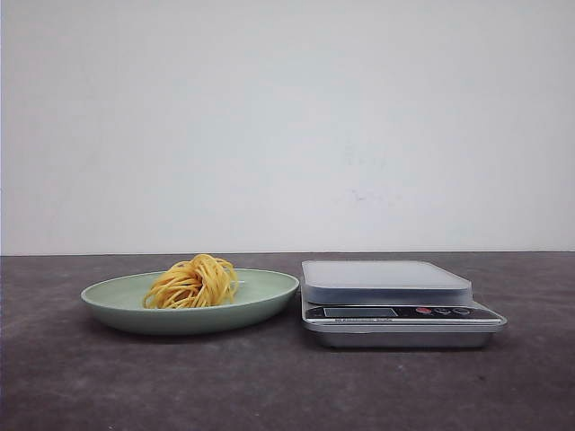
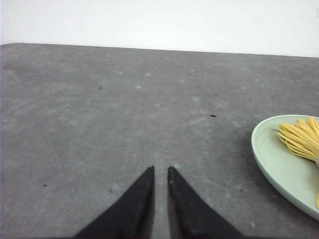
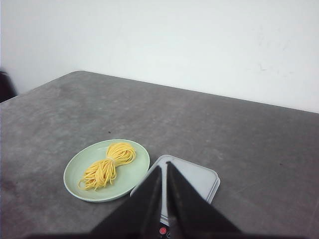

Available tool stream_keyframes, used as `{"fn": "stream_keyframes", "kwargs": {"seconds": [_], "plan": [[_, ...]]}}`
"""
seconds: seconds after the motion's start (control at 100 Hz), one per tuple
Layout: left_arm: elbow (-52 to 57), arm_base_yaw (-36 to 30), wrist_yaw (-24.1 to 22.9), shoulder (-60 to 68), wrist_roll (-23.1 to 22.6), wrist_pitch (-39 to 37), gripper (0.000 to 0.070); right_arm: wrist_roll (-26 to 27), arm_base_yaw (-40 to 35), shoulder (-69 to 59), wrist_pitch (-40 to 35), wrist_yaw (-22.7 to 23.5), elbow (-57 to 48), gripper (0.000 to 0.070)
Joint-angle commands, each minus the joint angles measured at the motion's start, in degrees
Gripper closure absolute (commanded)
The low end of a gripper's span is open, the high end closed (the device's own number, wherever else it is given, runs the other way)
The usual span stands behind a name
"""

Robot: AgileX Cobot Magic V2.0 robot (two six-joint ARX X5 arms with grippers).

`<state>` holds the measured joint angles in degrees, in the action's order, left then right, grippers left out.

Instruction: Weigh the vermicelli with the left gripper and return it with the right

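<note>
The vermicelli (image 1: 191, 283) is a golden-yellow bundle lying on a pale green plate (image 1: 262, 287) left of the middle of the table. A silver kitchen scale (image 1: 386, 275) with an empty platform stands right beside the plate. Neither gripper shows in the front view. In the left wrist view my left gripper (image 2: 160, 169) hovers over bare table, its fingers nearly together and holding nothing, with the plate (image 2: 279, 159) and vermicelli (image 2: 301, 137) off to one side. My right gripper (image 3: 164, 165) is shut and empty above the scale (image 3: 197, 177), near the plate (image 3: 135, 172) and vermicelli (image 3: 108, 165).
The table is dark grey with a white wall behind it. The scale's display and buttons (image 1: 422, 312) face the front edge. Grey tabletop lies left of the plate and right of the scale.
</note>
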<state>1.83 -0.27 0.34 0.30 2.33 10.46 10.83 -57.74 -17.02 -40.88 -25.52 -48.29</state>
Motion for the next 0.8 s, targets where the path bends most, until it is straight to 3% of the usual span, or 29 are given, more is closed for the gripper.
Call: {"fn": "stream_keyframes", "kwargs": {"seconds": [0.0, 0.29, 0.48, 0.6, 0.79], "plan": [[-1.0, 0.0, 0.3, -0.1, -0.2, 0.3, 0.0688, 0.7, -0.6, 0.0, 0.6, 0.0, -0.6, 0.0693], [-1.0, 0.0, 0.3, -0.1, -0.2, 0.3, 0.0688, 0.7, -0.6, 0.0, 2.0, 0.0, -0.6, 0.0693], [-1.0, 0.0, 0.3, -0.1, -0.2, 0.3, 0.0688, -3.0, 0.4, 0.0, 1.7, -0.7, -0.3, 0.0693], [-1.0, 0.0, 0.3, -0.1, -0.2, 0.3, 0.0688, -5.1, 8.2, 0.1, 1.8, 1.5, 1.3, 0.0693], [-1.0, 0.0, 0.3, -0.1, -0.2, 0.3, 0.0688, -5.1, 30.0, 1.7, 4.2, 7.7, 8.6, 0.0693]]}}
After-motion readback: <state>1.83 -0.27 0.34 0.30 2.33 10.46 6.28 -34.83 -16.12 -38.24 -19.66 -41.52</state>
